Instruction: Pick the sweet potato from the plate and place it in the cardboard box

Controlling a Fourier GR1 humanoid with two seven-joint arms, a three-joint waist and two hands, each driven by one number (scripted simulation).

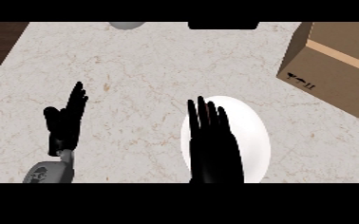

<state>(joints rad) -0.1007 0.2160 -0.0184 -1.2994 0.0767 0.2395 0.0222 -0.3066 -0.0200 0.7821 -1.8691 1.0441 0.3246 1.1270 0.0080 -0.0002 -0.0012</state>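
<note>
A pale, veined marble tabletop (140, 66) fills the view. Near the lower right, a white oval plate (252, 133) lies flat on it. The black right hand (214, 147) stretches over the plate's left half, fingers (203, 111) straight and pointing away, hiding whatever lies beneath. The black left hand (64, 123) rests open at the lower left, fingers up, well apart from the plate. A brown cardboard box (326, 66) stands at the right edge, beyond the plate. A grey rounded object (127, 24) and a black object (223, 25) sit at the tabletop's far edge.
</note>
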